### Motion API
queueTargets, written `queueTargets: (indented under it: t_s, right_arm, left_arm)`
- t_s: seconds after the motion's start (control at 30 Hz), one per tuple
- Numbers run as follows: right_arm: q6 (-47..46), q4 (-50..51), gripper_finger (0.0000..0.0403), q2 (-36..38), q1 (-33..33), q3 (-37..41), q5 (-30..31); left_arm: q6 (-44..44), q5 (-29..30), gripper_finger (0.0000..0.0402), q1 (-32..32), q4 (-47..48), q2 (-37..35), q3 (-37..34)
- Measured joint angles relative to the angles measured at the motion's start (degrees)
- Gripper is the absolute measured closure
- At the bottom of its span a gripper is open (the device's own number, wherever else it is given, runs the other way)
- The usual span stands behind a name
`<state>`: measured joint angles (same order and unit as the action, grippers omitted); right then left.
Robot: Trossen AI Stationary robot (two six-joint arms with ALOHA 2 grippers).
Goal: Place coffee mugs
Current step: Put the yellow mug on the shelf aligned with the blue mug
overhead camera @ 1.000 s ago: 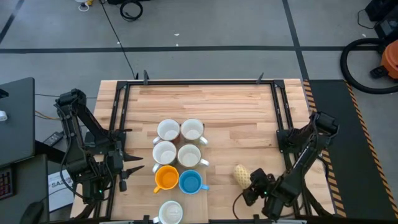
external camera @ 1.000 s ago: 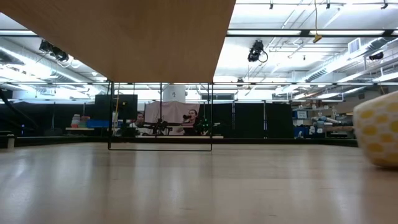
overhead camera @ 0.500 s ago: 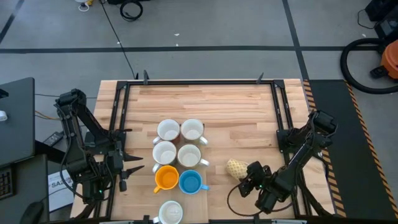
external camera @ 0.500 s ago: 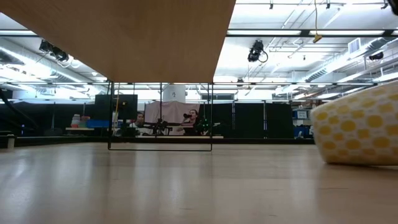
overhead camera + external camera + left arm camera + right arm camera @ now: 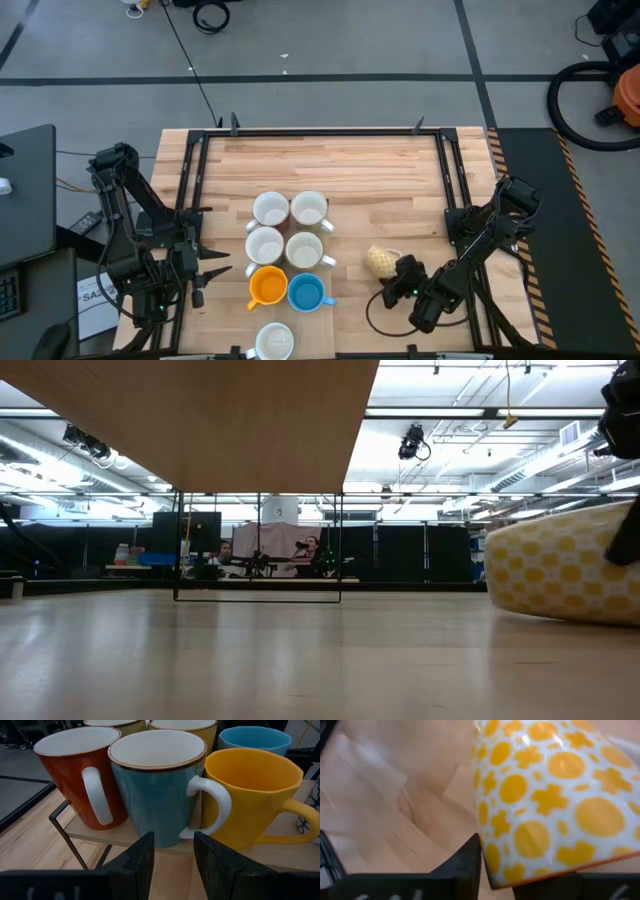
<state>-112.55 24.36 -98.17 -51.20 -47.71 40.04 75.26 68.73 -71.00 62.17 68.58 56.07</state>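
A yellow-patterned coffee mug (image 5: 379, 262) lies on its side on the table at the near right, also seen in the low view (image 5: 560, 570). My right gripper (image 5: 397, 283) is at its near end, shut on it. Several other coffee mugs (image 5: 285, 250) stand upright in rows on a small raised wooden shelf (image 5: 100, 832). Among them are a red mug (image 5: 65, 780), a light blue mug (image 5: 155, 785) and an orange-yellow mug (image 5: 250, 795). My left gripper (image 5: 212, 270) waits open to the left of these rows, with nothing between its fingers (image 5: 145, 860). My right gripper has the yellow-patterned mug by its rimmed end (image 5: 492, 870), coming slanting down from the table's near right. One finger (image 5: 467, 862) lies against the outside of the wall; the mug covers the other. The mug's side rests on the table.
The shelf stands on black wire legs (image 5: 178, 545), and its underside (image 5: 200, 420) fills the upper left of the low view. One more white mug (image 5: 274, 342) sits near the front edge. A black frame (image 5: 320, 131) borders the table. Bare wood lies at the far side and right of the rows.
My right gripper has come down and gone toward the table's left and far side. The yellow-patterned mug has slid the same way along the table and now lies more fully on its side.
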Motion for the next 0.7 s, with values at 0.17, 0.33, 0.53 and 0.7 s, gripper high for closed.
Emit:
queueTargets:
  t_s: [0.17,0.33,0.53,0.7]
  right_arm:
    - [1.11,-0.44,0.0351,0.05,0.00,0.40,4.28]
    - [3.65,0.99,0.0361,0.32,0.12,-1.79,1.89]
    - [8.72,12.60,0.0361,3.25,2.27,-10.38,-14.96]
    - [14.62,26.38,0.0362,5.44,6.30,-21.33,-36.81]
  left_arm:
    - [0.00,0.00,0.0257,0.00,-0.02,0.00,0.00]
    - [0.00,0.00,0.0257,0.00,-0.02,0.00,0.00]
    - [0.00,0.00,0.0257,0.00,-0.04,-0.02,0.00]
    - [0.00,0.00,0.0257,0.00,-0.04,0.00,0.00]
